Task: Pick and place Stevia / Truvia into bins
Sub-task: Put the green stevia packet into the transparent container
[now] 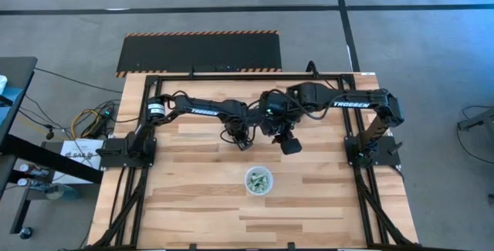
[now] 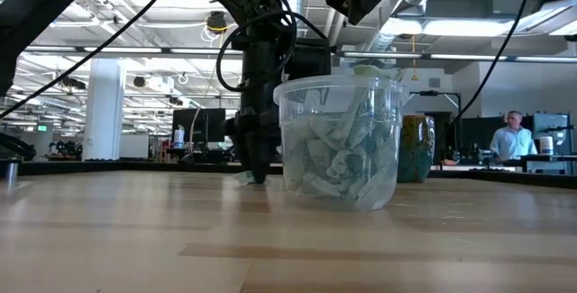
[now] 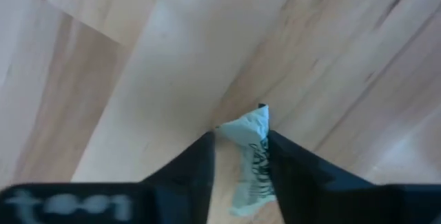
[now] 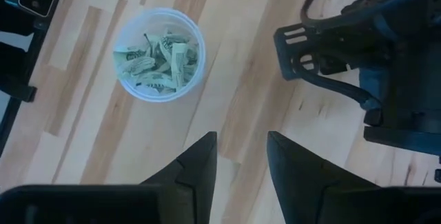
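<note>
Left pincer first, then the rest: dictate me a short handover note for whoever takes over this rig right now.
Left pincer: down at the tabletop behind the cup, closing on one pale green sachet, not lifted yet.
Right pincer: raised above the table beside the left arm, fingers apart, holding nothing.
Clear plastic cup: upright near the middle of the wooden table, already holding many sachets.
Done: nearly all sachets are in the cup; no other loose ones show on the table.
Left: grip the sachet, lift it, carry it over the cup and drop it in.
</note>
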`<state>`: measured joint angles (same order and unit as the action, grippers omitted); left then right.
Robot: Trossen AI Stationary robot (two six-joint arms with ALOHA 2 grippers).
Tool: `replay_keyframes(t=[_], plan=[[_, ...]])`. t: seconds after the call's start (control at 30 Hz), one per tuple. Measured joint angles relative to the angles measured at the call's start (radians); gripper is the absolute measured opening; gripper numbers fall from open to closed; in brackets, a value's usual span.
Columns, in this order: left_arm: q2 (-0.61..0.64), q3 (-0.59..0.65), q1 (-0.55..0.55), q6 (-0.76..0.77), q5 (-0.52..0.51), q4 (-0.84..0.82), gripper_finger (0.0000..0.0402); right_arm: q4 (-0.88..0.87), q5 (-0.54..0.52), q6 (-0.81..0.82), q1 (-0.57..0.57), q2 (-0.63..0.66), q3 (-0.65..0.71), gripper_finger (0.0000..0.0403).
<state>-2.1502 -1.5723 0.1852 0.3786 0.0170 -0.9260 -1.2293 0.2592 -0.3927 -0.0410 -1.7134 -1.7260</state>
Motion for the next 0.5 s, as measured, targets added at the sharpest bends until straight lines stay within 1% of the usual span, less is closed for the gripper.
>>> replay_keyframes(t=[0.2,0.23,0.4,0.5], plan=[[0.0,0.0,0.0,0.018,-0.006,0.0,0.0019,-0.005,0.0,-0.001,-0.015,0.0,0.0,0.012],[0.0,0.0,0.0,0.018,-0.006,0.0,0.001,-0.01,0.0,-0.001,-0.017,0.0,0.0,0.012],[0.01,0.0,-0.005,0.026,-0.002,0.013,0.0008,-0.04,0.001,-0.002,-0.044,0.003,0.0,0.012],[0.053,-0.014,-0.014,0.029,-0.02,0.008,0.0002,-0.049,0.001,-0.005,-0.062,0.02,0.0,0.012]])
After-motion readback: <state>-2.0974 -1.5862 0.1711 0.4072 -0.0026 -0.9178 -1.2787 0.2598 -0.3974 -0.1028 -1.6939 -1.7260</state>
